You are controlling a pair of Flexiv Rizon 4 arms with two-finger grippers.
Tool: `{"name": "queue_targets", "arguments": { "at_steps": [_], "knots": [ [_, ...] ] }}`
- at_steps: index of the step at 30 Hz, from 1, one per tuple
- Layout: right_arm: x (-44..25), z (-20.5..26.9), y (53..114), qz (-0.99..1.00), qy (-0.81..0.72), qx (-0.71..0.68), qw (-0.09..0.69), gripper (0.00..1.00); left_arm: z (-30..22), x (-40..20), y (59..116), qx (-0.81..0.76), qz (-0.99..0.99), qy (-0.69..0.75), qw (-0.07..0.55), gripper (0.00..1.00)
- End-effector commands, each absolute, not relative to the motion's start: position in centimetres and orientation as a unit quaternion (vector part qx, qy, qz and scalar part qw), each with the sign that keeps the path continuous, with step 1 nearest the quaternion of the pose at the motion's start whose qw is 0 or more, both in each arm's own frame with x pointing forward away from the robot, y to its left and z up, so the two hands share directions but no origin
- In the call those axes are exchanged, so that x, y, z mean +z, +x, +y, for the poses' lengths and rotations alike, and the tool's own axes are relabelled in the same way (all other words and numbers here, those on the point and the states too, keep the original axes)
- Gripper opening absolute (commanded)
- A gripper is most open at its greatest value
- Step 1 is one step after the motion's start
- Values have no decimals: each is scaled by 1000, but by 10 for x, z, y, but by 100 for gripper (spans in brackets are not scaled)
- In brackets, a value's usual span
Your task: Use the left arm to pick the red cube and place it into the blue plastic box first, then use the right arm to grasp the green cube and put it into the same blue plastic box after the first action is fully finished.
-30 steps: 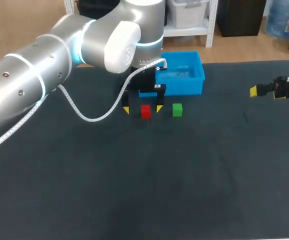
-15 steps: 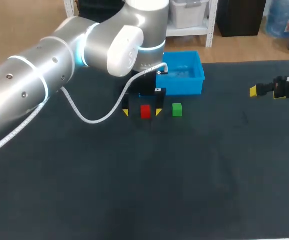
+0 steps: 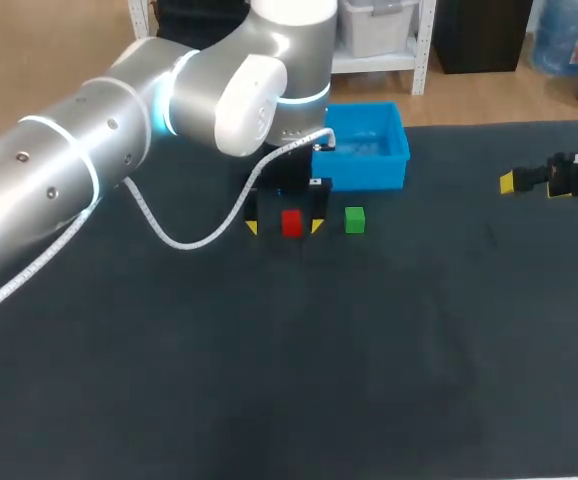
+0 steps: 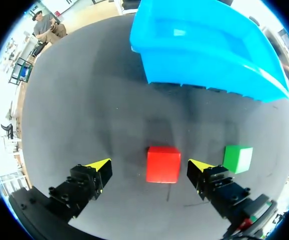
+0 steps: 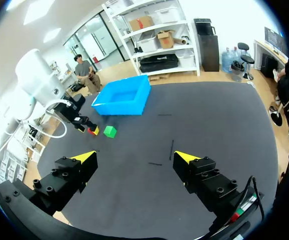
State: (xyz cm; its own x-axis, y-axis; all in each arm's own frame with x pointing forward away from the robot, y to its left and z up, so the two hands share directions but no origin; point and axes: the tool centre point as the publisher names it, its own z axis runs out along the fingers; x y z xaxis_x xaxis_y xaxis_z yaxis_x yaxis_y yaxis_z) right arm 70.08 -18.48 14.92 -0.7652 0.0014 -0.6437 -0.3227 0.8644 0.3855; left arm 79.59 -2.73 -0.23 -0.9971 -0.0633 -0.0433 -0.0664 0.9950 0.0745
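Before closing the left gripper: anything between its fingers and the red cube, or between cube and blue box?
Nothing visible: the red cube sits clear between the open fingers of the left gripper, bare mat up to the blue box, green cube aside.

Blue box (image 4: 194, 70) ahead of fingers (image 4: 97, 172): glossy smooth plastic. Red cube (image 4: 163, 164) between them, green cube (image 4: 238, 158) beside: matt, smooth. Table (image 3: 369, 350): matt, cloth-like.

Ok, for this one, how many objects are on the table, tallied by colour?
Red: 1, the small red cube
Green: 1, the small green cube
Blue: 1, the open blue plastic box
Total: 3
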Motion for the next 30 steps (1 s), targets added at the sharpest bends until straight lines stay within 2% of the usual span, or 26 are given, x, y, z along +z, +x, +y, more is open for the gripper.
{"name": "queue_targets", "arguments": {
  "at_steps": [1,8,9,11,12,14,16,19,20,30],
  "knots": [
    [149,-185,701,907,-89,245,331,100,-29,-3,803,39,999,-34,16,100],
    [149,-185,701,907,-89,245,331,100,-30,-4,805,38,999,-36,16,100],
    [149,-185,701,907,-89,245,331,100,-30,-4,805,36,999,-37,15,94],
    [149,-185,701,907,-89,245,331,100,-31,-4,805,36,999,-37,15,74],
    [149,-185,701,907,-89,245,331,100,-31,-5,804,36,999,-36,14,73],
    [149,-185,701,907,-89,245,331,100,-31,-5,804,35,999,-35,13,44],
    [149,-185,701,907,-89,245,331,100,-31,-5,804,35,999,-35,12,33],
    [149,-185,701,907,-89,245,331,100,-31,-5,804,37,999,-34,12,5],
    [149,-185,701,907,-89,245,331,100,-31,-5,804,37,999,-34,12,0],
    [149,-185,701,907,-89,245,331,100,-30,0,803,40,999,-33,16,0]
  ]
}}
